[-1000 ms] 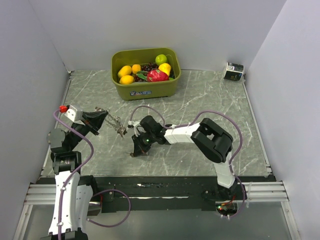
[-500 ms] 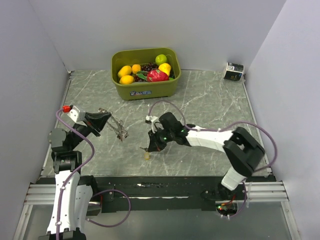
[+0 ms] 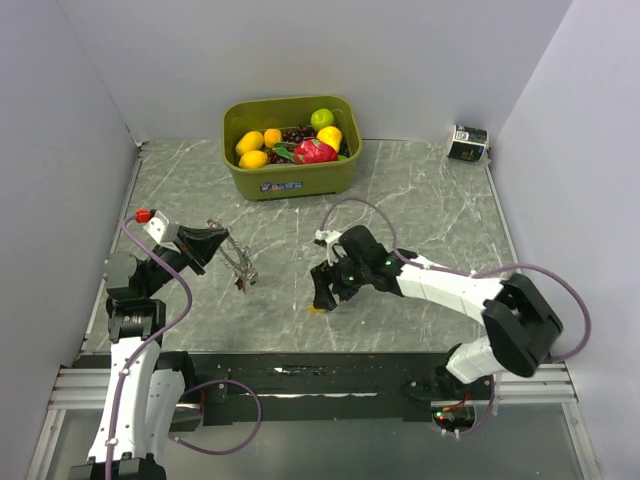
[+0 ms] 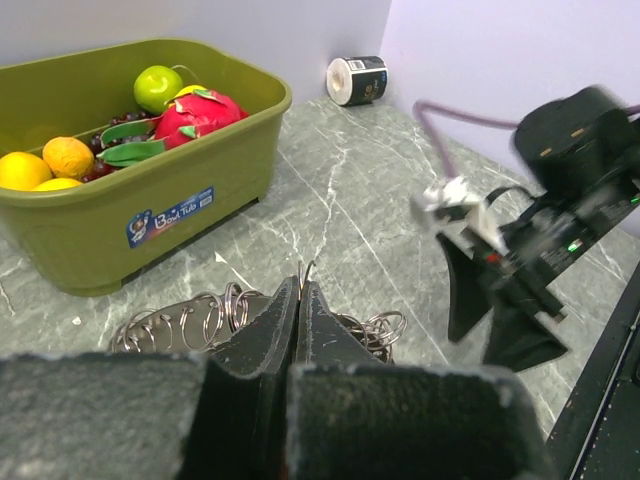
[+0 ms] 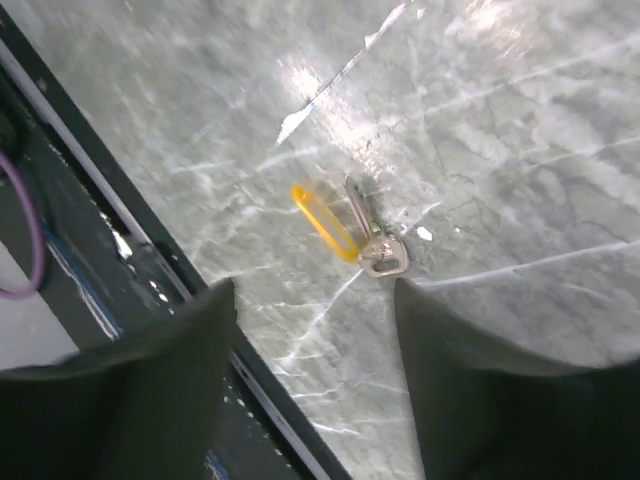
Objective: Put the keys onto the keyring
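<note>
Below, slim silver key point(image 5: 372, 235) and yellow loop point(image 5: 322, 222) on veined marble point(image 5: 500, 150).

Right arm has swung to the right over the last second: its elbow went from mid-table out toward the right edge, and the right gripper point(image 3: 322, 297) shifted right along the near part of the table point(image 3: 420, 200). Its jaws were closed before and now stand apart. The key point(image 5: 372, 235) with its yellow piece point(image 5: 322, 222), at the fingertips half a second ago, now lies flat on the table below the parted fingers. The left gripper point(image 3: 218, 241) edged right and nearer, carrying the keyring point(image 3: 242, 268) with it.
</note>
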`<state>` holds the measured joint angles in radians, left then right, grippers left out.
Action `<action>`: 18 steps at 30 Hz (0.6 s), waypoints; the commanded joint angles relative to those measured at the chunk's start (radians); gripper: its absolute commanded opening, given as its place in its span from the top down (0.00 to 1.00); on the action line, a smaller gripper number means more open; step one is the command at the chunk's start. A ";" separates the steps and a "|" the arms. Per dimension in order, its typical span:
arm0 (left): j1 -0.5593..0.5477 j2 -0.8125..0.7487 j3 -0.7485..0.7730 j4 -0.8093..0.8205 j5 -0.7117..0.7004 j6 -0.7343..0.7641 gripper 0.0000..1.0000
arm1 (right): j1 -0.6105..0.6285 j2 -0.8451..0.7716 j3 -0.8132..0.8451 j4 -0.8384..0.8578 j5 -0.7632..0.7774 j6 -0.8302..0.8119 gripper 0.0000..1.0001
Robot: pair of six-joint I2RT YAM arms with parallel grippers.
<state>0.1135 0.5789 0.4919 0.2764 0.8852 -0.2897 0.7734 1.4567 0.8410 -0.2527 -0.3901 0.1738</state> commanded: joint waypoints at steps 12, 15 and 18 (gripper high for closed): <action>-0.008 -0.011 0.024 0.032 0.017 0.017 0.99 | -0.010 -0.073 -0.020 -0.006 0.117 0.038 0.20; -0.008 -0.011 0.024 0.033 0.021 0.014 0.99 | -0.008 -0.041 -0.029 0.001 0.115 0.026 0.29; -0.011 -0.007 0.023 0.030 0.020 0.012 0.99 | -0.006 -0.004 -0.026 -0.005 0.131 0.013 0.36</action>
<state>0.1078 0.5785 0.4919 0.2623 0.8928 -0.2829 0.7677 1.4155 0.8120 -0.2569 -0.2840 0.1993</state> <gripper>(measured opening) 0.029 0.679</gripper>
